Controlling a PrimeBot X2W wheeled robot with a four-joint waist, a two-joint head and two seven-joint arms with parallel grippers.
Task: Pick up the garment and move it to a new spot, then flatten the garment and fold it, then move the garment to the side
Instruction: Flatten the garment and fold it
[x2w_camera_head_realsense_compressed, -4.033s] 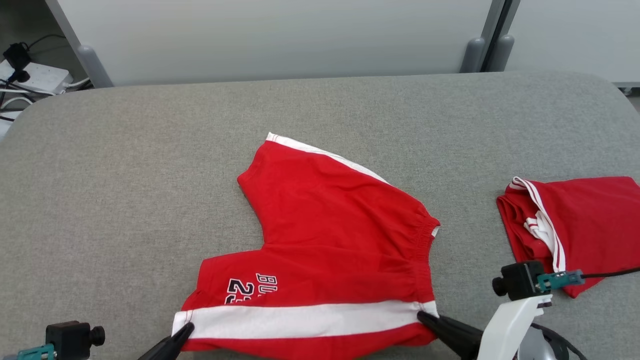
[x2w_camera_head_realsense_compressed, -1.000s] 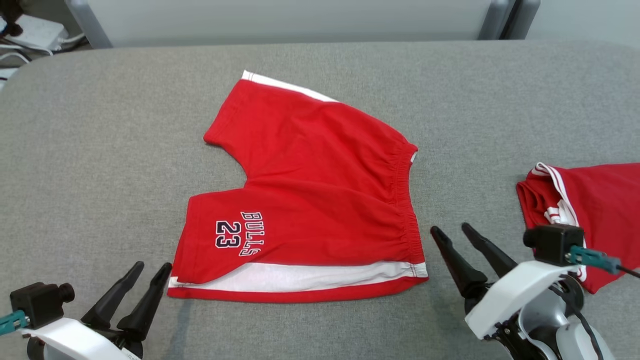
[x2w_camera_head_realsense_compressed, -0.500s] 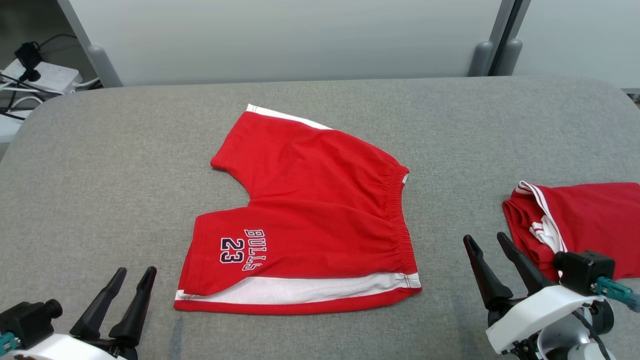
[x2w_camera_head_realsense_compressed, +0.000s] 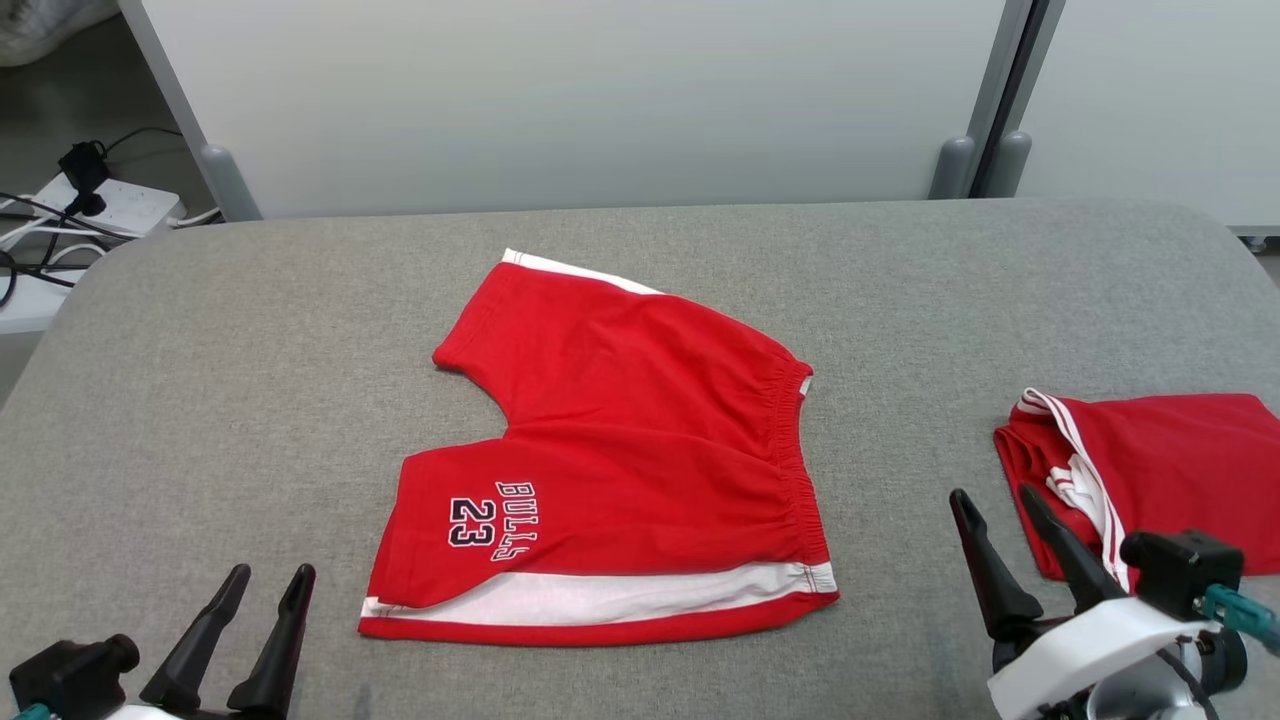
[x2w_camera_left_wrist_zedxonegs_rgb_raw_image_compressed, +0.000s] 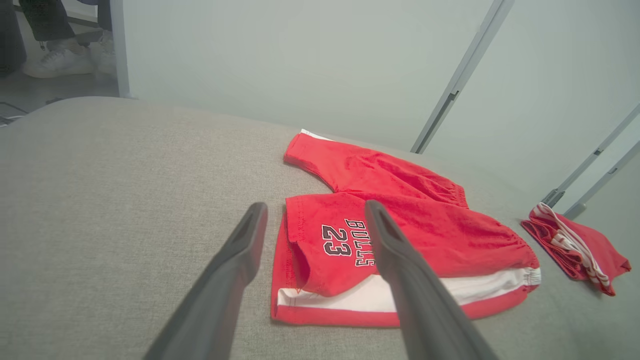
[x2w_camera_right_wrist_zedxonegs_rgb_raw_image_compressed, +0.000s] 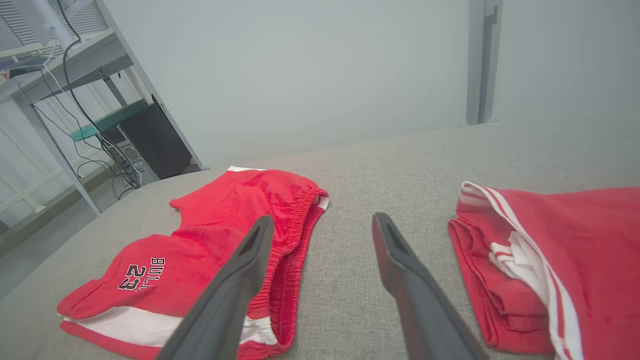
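- The red shorts (x2w_camera_head_realsense_compressed: 610, 450) lie spread flat in the middle of the grey padded table (x2w_camera_head_realsense_compressed: 220, 380). The waistband faces right and the 2 legs face left.
- The near leg carries the print "BULLS 23". A white stripe runs along the near edge of the shorts, parallel to the table's front.
- The far leg angles off toward the table's far edge, with a thin white stripe on its outer side.
- The left gripper (x2w_camera_head_realsense_compressed: 272, 572) hangs well above the table at the near left with its jaws apart and nothing in them. Its tips are near the shorts' near-left corner, with bare table between.
- The right gripper (x2w_camera_head_realsense_compressed: 992, 495) sits at the near right, jaws apart and empty. It points into the gap between the waistband and a second red garment (x2w_camera_head_realsense_compressed: 1170, 470) and touches neither.
- That second garment, which has white trim, lies folded at the table's right edge, well apart from the shorts.
- Bare table is widest on the left. A broad band runs along the far edge, and a narrower strip lies right of the waistband.
- Pale wall panels (x2w_camera_head_realsense_compressed: 600, 100) stand beyond the far edge.
- A white power strip (x2w_camera_head_realsense_compressed: 125, 205) with cables lies off the far-left corner.
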